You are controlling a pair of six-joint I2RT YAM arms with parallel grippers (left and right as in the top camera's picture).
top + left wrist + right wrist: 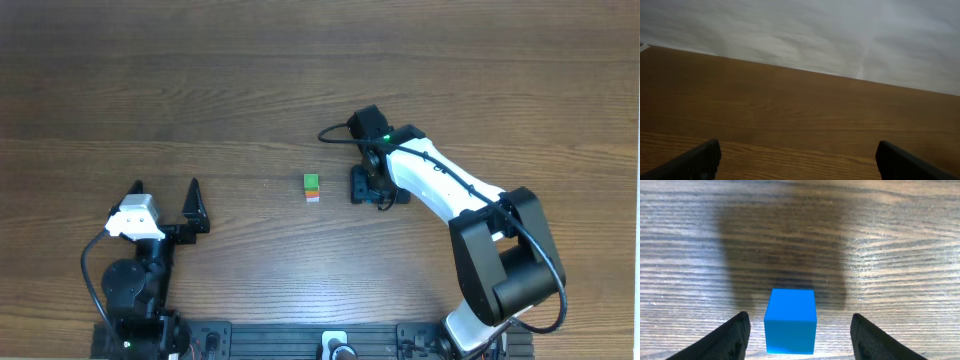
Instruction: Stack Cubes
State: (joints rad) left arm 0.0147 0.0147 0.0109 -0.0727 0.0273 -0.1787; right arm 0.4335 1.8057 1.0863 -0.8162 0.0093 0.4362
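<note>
A green cube (312,181) sits stacked on a red cube (313,197) near the middle of the table. To their right, my right gripper (378,194) points down at the table. In its wrist view the right gripper (799,317) is open, and a blue cube (790,321) rests on the wood between the fingers (732,336), touching neither. My left gripper (165,190) stands open at the table's left, near its base, well apart from the cubes. Its wrist view has the left gripper (799,145) open over bare wood with nothing between the fingers.
The wooden table (300,70) stretches wide to the far side and between the arms. The right arm's white link (440,180) runs diagonally from the lower right toward the cubes. A pale wall (800,35) stands beyond the table's edge in the left wrist view.
</note>
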